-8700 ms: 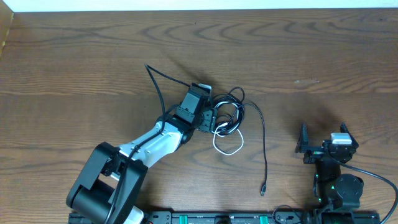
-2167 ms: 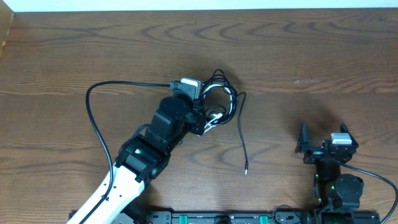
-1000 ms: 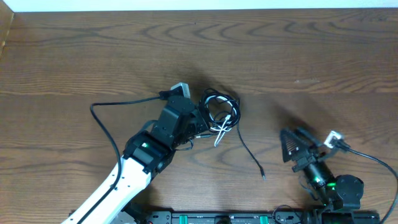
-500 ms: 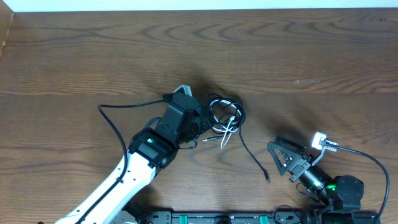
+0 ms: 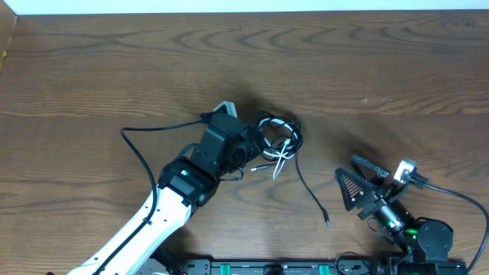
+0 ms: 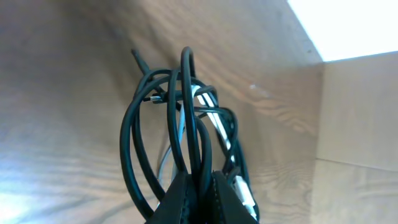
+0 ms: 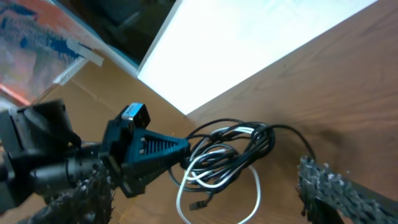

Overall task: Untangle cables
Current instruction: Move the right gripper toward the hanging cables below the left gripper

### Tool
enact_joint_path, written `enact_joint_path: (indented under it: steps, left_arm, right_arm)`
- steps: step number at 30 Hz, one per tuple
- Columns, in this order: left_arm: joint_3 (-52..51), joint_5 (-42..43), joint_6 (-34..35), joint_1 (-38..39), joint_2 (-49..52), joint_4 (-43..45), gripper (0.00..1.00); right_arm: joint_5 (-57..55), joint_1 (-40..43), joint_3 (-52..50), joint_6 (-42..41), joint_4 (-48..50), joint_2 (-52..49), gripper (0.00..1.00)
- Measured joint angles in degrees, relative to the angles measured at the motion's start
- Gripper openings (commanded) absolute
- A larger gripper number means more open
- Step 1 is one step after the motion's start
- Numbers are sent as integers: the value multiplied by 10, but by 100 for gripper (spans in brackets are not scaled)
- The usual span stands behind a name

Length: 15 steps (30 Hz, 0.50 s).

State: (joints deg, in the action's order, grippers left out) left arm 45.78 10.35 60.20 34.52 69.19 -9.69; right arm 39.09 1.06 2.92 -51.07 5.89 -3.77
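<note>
The cables (image 5: 283, 136) form a small knot of black loops with one white cord (image 5: 278, 158) at the table's middle. My left gripper (image 5: 256, 147) is shut on the black loops from the left. In the left wrist view the jaws (image 6: 200, 188) pinch two black strands, and the loops (image 6: 158, 118) rise beyond them. One black tail (image 5: 309, 192) trails right and toward the front to a plug (image 5: 327, 222). My right gripper (image 5: 359, 179) stands open to the right of that tail, touching nothing. Its view looks at the bundle (image 7: 239, 152) and the white loop (image 7: 255, 193) between its wide-set fingers (image 7: 323, 186).
The left arm's own thicker black wire (image 5: 141, 153) arcs over the table to the left of the arm. The table's back edge (image 5: 244, 12) meets a white wall. A cardboard panel (image 6: 357, 124) shows in the left wrist view.
The left gripper has lifted the bundle straight up. The right arm has tilted and swung, ending turned toward the cables with its jaws still wide.
</note>
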Motion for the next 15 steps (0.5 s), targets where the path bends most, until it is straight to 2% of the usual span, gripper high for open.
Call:
enact_joint_path:
  steps: [8,15]
  left_arm:
    - [0,-2,59,0,0,22,8]
    - [0,-2,113,0,0,22,8]
  right_arm:
    - [34,0,126,-54,4,-142,83]
    - [148,-9,193,-75,6,-291,65]
